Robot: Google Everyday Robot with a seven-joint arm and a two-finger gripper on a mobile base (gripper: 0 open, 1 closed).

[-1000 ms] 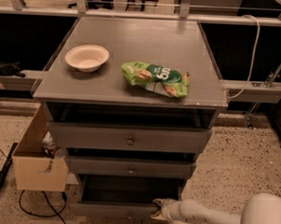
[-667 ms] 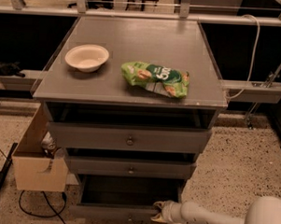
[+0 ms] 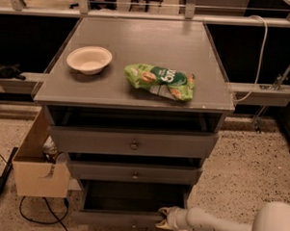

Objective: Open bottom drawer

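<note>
The bottom drawer (image 3: 116, 217) is the lowest and thinnest grey front of the cabinet. It stands pulled out toward me, with its dark inside (image 3: 131, 198) showing. Its knob does not show. My gripper (image 3: 162, 219) is at the right end of the drawer's front panel, low at the bottom edge of the view. My white arm (image 3: 212, 227) reaches in from the lower right. The middle drawer (image 3: 135, 174) and the top drawer (image 3: 133, 143) are pushed in, each with a small round knob.
On the cabinet top (image 3: 138, 40) lie a white bowl (image 3: 89, 58) and a green snack bag (image 3: 160, 81). An open cardboard box (image 3: 36, 173) stands on the floor at the cabinet's left, with a black cable (image 3: 34, 214) beside it. Speckled floor lies to the right.
</note>
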